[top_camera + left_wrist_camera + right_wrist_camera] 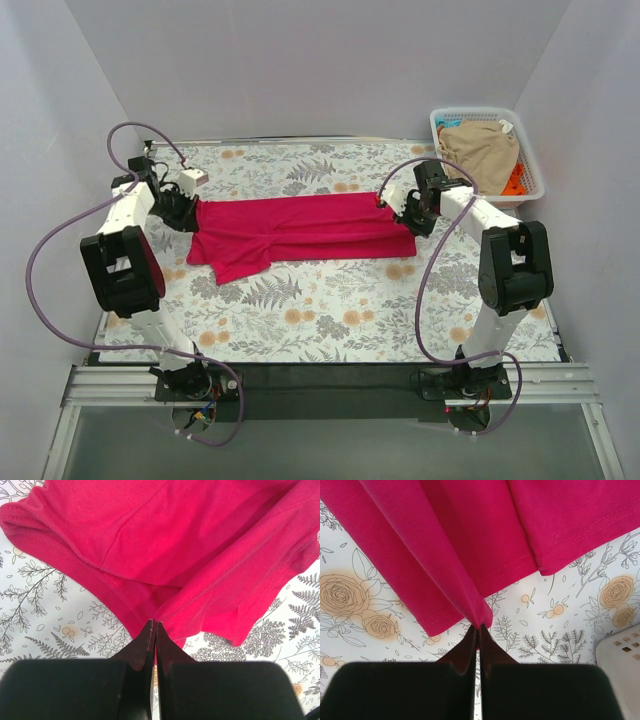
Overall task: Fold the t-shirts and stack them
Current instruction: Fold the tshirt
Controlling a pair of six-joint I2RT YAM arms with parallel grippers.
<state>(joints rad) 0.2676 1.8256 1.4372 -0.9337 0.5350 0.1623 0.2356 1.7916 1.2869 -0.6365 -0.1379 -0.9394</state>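
Note:
A crimson-pink t-shirt (300, 225) lies stretched sideways across the flowered table, folded lengthwise, with a sleeve flap hanging toward the front left. My left gripper (192, 212) is shut on its left end; in the left wrist view the black fingertips pinch the shirt (165, 555) at its gathered edge, gripper (154, 624). My right gripper (400, 212) is shut on the right end, pinching a fold of the shirt (470, 540) at the gripper (480, 627). A tan-beige t-shirt (482, 150) sits heaped in the basket, with a bit of orange cloth (515, 182) beside it.
The white lattice basket (535, 170) stands at the back right corner; its corner (620, 655) shows in the right wrist view. White walls close in the table on three sides. A purple cable loops off each arm.

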